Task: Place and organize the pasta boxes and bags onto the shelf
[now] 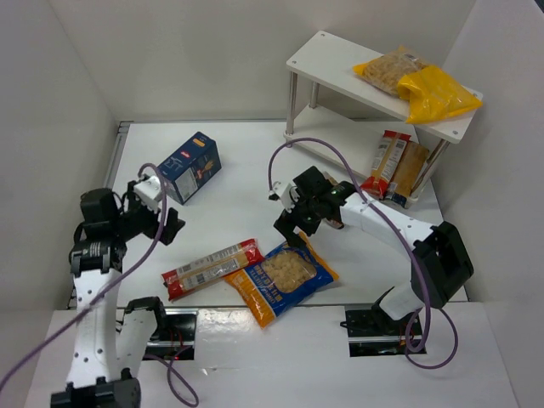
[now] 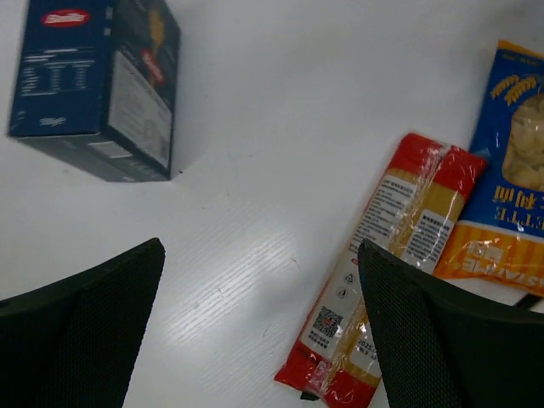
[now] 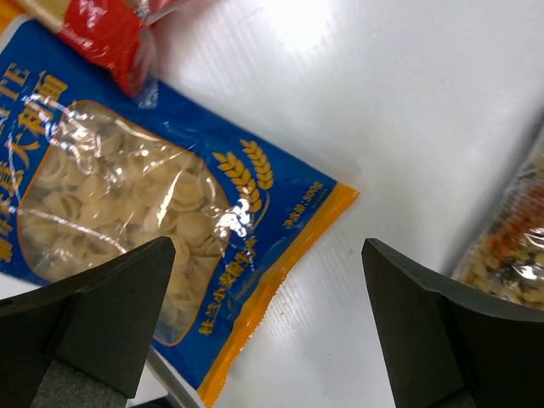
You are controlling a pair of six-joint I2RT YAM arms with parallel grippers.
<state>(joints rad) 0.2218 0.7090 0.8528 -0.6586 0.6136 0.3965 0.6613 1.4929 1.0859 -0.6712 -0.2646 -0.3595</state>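
Box (image 1: pixel 190 167) of pasta, spaghetti bag (image 1: pixel 212 268) and orange-and-blue bag (image 1: pixel 280 280) lie on the tabletop (image 1: pixel 242 183), not on the shelf (image 1: pixel 327 64). My left tool (image 2: pixel 259 248) and my right tool (image 3: pixel 268 245) are wide open, holding nothing.

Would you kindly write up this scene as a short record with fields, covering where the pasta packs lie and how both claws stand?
top tier: shelf holds a clear-fronted bag and a yellow bag
lower tier: packs at its right end
table: box, spaghetti bag, blue bag
contact: spaghetti bag touches blue bag
left claw: open, empty, between box and spaghetti bag
right claw: open, empty, above blue bag's edge
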